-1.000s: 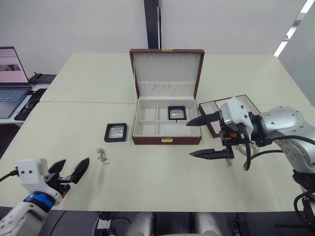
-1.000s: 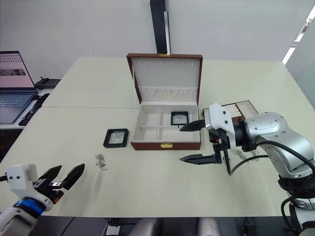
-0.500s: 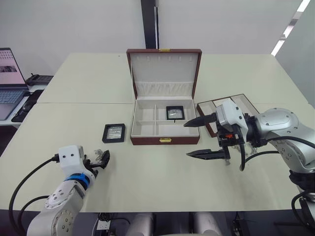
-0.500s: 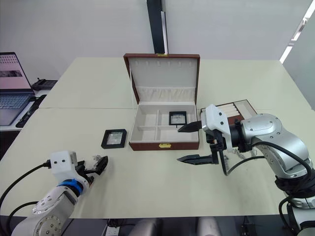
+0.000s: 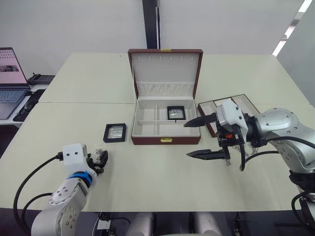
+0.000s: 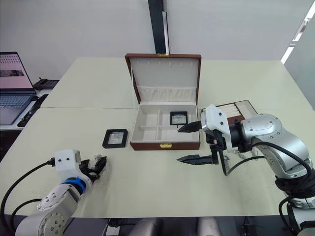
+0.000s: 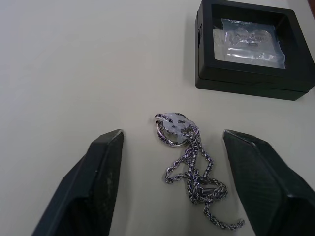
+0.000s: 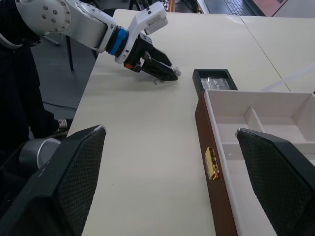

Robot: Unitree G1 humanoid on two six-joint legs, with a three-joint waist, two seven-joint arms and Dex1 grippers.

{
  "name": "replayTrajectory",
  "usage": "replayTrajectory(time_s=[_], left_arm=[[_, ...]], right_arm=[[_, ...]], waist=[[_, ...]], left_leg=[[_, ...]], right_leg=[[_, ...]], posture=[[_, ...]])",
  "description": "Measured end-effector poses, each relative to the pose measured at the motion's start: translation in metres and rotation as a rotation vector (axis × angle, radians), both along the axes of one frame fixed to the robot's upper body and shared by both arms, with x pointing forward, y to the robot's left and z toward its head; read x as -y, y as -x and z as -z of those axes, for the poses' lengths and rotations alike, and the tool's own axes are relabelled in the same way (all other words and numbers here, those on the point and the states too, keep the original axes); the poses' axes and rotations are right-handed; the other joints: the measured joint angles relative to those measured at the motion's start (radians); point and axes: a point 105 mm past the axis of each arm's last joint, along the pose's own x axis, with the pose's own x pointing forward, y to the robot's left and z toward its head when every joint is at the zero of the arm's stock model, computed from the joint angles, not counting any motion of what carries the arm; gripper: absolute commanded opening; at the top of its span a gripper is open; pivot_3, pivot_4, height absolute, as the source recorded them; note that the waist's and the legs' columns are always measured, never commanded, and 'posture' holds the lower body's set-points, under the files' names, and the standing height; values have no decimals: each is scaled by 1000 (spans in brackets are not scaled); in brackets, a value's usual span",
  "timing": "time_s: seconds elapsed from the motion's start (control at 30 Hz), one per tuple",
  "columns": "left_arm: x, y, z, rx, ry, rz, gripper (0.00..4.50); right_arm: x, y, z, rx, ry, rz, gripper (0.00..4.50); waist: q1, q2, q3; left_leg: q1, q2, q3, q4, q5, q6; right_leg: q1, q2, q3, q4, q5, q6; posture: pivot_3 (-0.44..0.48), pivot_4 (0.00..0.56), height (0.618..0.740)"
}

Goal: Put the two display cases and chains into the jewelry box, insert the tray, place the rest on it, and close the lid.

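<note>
- Reddish-brown wood-look jewelry box (image 5: pixel 164 140) with a cream lining stands open at the middle of the pale matte table (image 5: pixel 147 177); it is rectangular, split into compartments, with a small gold clasp on its front wall.
- Its hinged lid (image 5: pixel 165 71) stands upright behind it, cream-lined underneath, with a row of small hooks near the top edge and a gathered pocket lower down.
- A small square black-framed display case (image 5: pixel 175 112) with a clear window lies flat in the box's back right compartment.
- A second black-framed display case (image 7: pixel 250 46) lies on the table just left of the box; its window shows a crinkled silvery-grey inside.
- A thin silvery chain (image 7: pixel 192 164) lies in a loose tangle on the table, nearer the front edge than that second case and apart from it; one end carries a small ring with a glittering piece.
- The left gripper (image 7: pixel 187 182) is down at the table with its two black, wedge-shaped fingers spread wide on either side of the chain, touching neither end of it.
- The right gripper (image 5: pixel 201 137) hovers above the table just right of the box's front corner, its pointed black fingers held wide apart with nothing between them.
- A shallow reddish-brown-rimmed tray (image 5: pixel 210 109) with cream compartments lies right of the box, partly hidden behind the right gripper's white housing.
- A laptop (image 5: pixel 11 81) sits open on a side table at the far left.
</note>
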Motion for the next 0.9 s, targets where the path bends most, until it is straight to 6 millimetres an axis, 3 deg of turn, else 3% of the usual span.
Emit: replayTrajectory(time_s=[0.27,0.63,0.9], left_arm=[[-5,4,5,-8,25,-28,25],[-15,9,3,52,-13,-76,25],[-24,15,-25,188,-112,-74,25]], right_arm=[[0,0,-1,5,-1,-1,4500],[-1,-2,-1,0,-10,2,4500],[-1,-2,-1,-1,-10,3,4500]], waist=[[0,0,0],[1,0,0],[1,0,1]], left_leg=[[0,0,0,0,0,0],[0,0,0,-1,0,0],[-1,1,0,-1,0,-1]], right_leg=[[0,0,0,0,0,0],[0,0,0,-1,0,0],[0,0,-1,-2,0,0]], posture=[[0,150,740],[0,150,740],[0,150,740]])
